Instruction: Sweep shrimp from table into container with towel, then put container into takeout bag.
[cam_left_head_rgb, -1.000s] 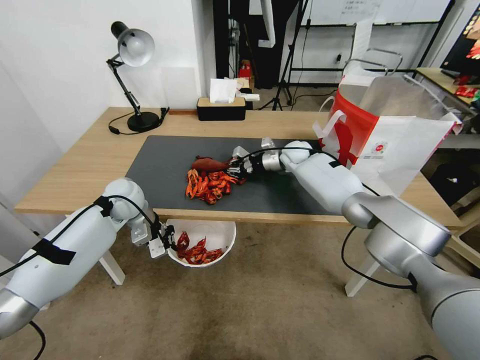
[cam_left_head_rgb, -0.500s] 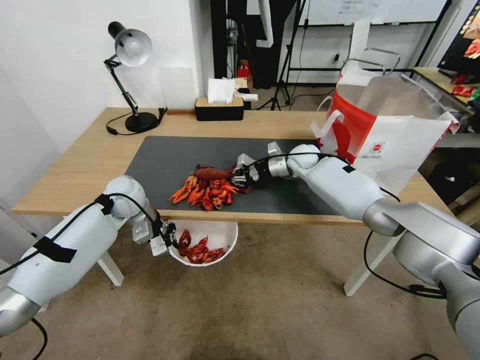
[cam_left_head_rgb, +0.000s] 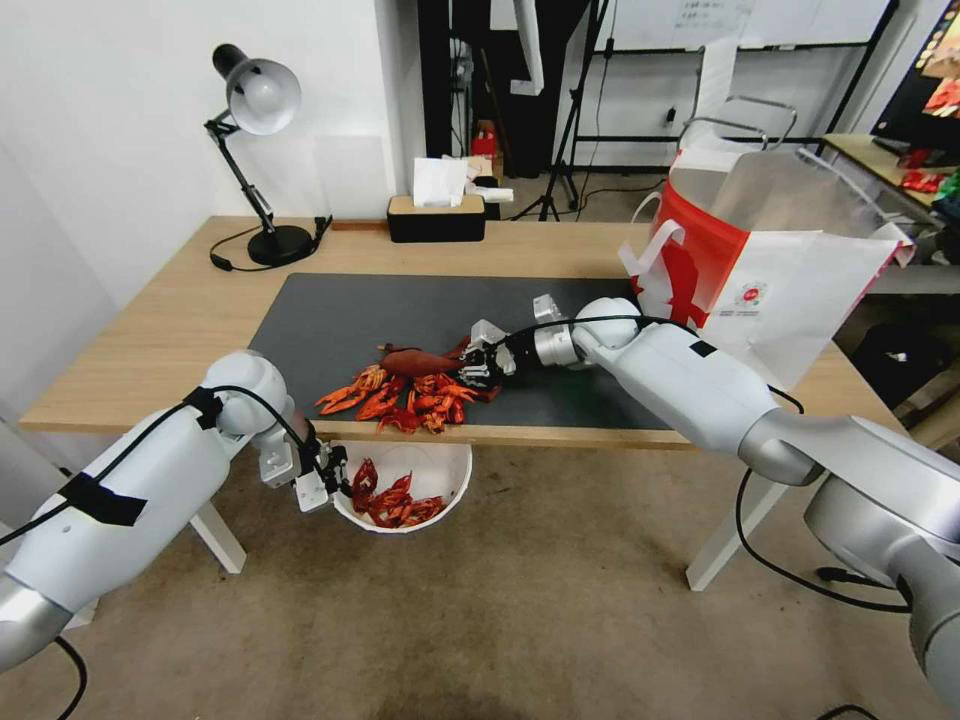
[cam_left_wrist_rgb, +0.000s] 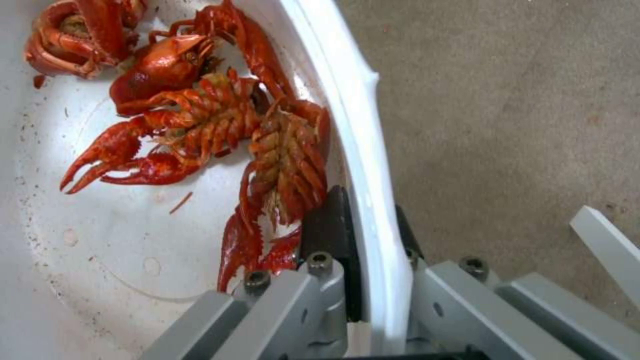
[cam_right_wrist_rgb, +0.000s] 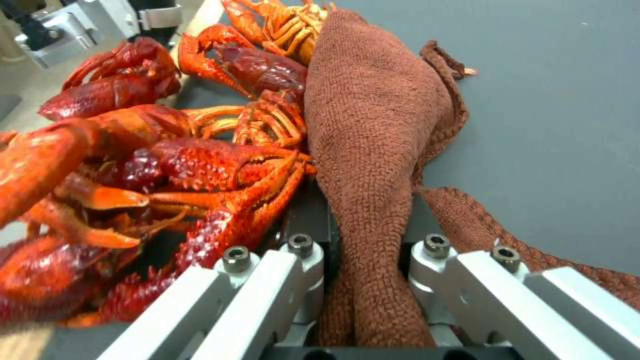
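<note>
The towel (cam_right_wrist_rgb: 373, 150) is a rust-brown knitted cloth, rough and matt, with a nubbly weave. The shrimp (cam_right_wrist_rgb: 167, 165) have glossy, hard, ridged shells. The container (cam_left_wrist_rgb: 373, 200) looks like smooth white paper, lightly speckled inside. The counter (cam_left_head_rgb: 190, 310) is light wood with a matt dark grey mat (cam_left_head_rgb: 340, 320). The takeout bag (cam_left_head_rgb: 790, 290) is smooth paper.

One container (cam_left_head_rgb: 432, 482), one towel (cam_left_head_rgb: 418, 359), one takeout bag (cam_left_head_rgb: 775, 270), two shrimp heaps (cam_left_head_rgb: 405, 393).
</note>
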